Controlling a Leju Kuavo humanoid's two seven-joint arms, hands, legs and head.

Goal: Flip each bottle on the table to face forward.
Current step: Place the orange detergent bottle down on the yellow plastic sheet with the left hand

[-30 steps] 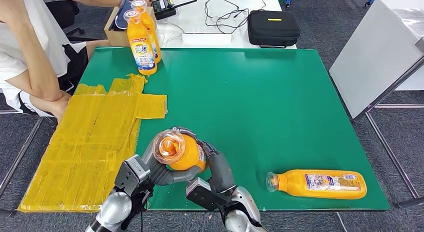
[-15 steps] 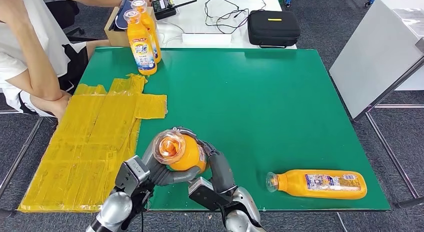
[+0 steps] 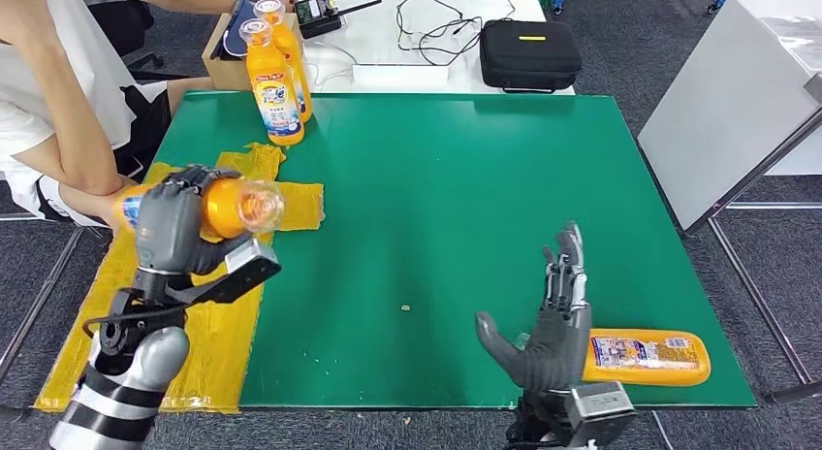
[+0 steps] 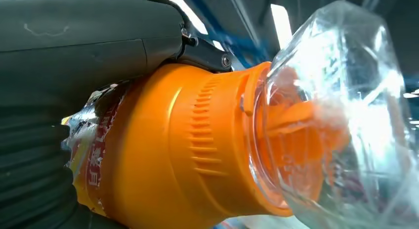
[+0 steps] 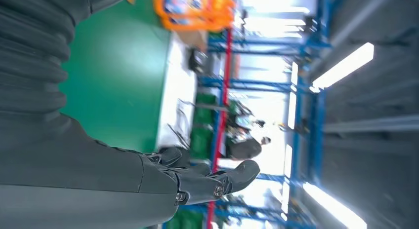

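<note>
Left hand [image 3: 173, 227]: we grip a held bottle [image 3: 225, 207] sideways above the yellow sheet [image 3: 184, 275].
Right hand [image 3: 548, 329]: our fingers spread, holding nothing, partly hiding the lying bottle [image 3: 648, 357] on the green bench [image 3: 465, 198].
Around: two upright bottles [image 3: 275, 77] stand at the far edge near a seated person [image 3: 53, 91].

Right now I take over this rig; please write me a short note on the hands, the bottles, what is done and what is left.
Left hand holds an orange bottle sideways above the yellow sheet.
Right hand is open, empty, over the table's near edge beside the lying bottle.
Two bottles stand upright at the green table's far left corner.
Left: set down the held bottle, then stand up the lying one.
</note>
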